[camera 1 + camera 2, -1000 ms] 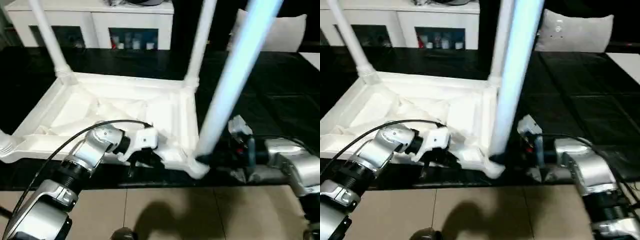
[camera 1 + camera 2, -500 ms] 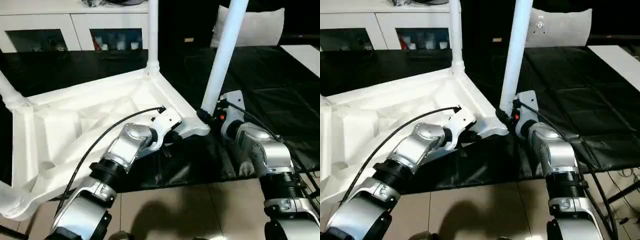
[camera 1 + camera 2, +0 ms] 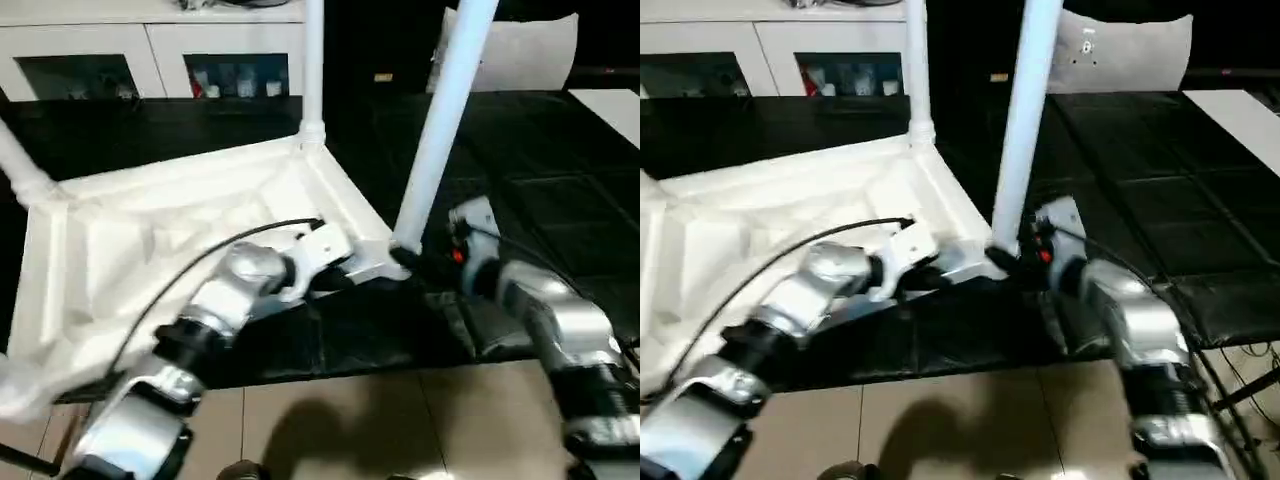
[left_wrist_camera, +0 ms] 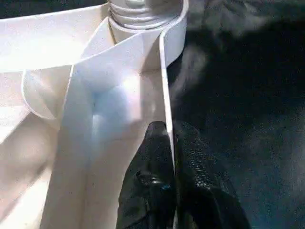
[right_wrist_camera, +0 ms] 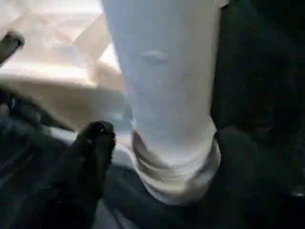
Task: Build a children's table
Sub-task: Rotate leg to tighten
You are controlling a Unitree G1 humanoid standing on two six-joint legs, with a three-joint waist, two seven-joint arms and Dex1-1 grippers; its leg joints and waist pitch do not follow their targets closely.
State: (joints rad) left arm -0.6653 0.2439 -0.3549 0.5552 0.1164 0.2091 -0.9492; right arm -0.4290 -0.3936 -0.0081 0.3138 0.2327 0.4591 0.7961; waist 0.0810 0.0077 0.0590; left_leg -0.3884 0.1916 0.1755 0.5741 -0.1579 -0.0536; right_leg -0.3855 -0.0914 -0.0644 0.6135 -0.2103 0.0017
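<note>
At the front edge of the black worktop (image 3: 520, 150), the children's table (image 3: 150, 230) lies upside down, ribbed underside up, turned so 1 corner points at the front edge between the 2 arms. 3 legs visibly seated and upright: front-corner leg (image 3: 440, 110), back leg (image 3: 314, 60) toward the worktop's rear edge, left-corner leg (image 3: 22, 165). 4th corner, at the worktop's front-left, is too blurred to call, so I can't confirm a leg there. Left gripper (image 4: 167, 131) is pressed together on the table's thin rim wall just beside the front-corner socket, pinching it; reads as bracing the top. Right gripper (image 3: 425, 262) sits at the base of the front-corner leg, right at the threaded collar; it's spread, not clamped on the leg. Collar looks near flush with the socket in the right wrist view, though a thread ring or 2 shows, so my read: this leg is in its last turns or just done. Estimate: mostly complete. Left to do: confirm the 4th leg, snug this 1, flip the table onto its feet.
</note>
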